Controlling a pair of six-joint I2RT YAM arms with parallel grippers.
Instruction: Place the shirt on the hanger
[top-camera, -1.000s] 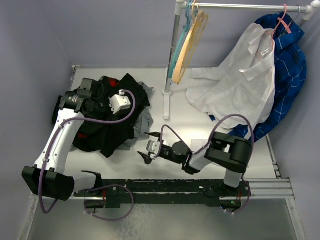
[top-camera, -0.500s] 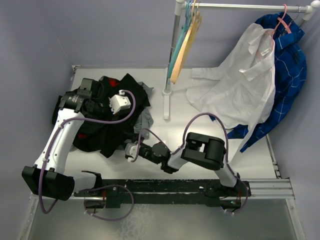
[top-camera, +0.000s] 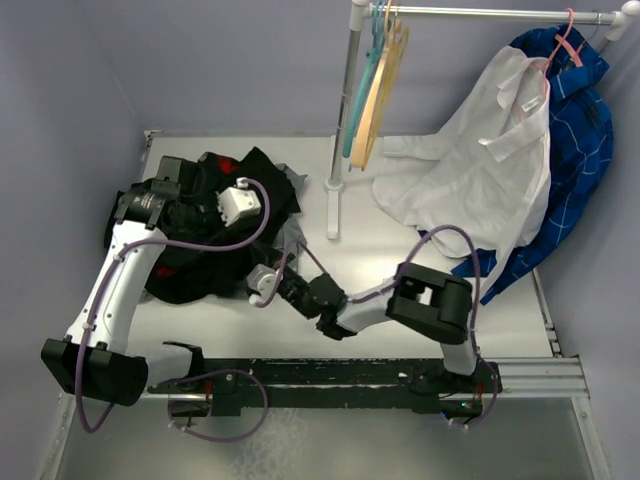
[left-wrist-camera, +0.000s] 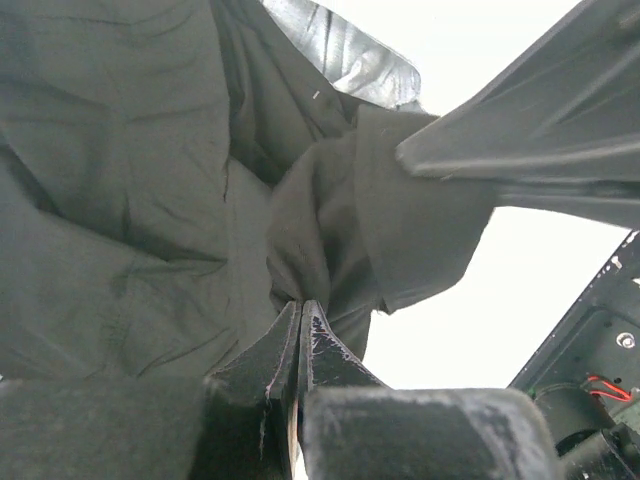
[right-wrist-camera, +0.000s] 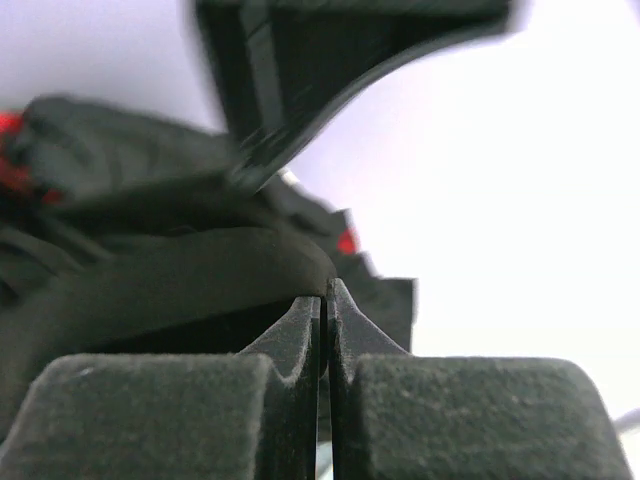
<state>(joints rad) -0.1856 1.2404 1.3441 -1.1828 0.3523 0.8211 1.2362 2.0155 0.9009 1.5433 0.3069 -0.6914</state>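
As your L claw (left-wrist-camera: 300, 306) pinches the shirt (left-wrist-camera: 130, 200) low-centre, your R claw (right-wrist-camera: 325, 292) sits closed at its edge, hold unclear.

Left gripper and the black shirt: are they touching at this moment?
Touching. The left wrist view shows the left gripper shut, with a bunched fold of the shirt pinched right at its tips. No gap is visible between them.
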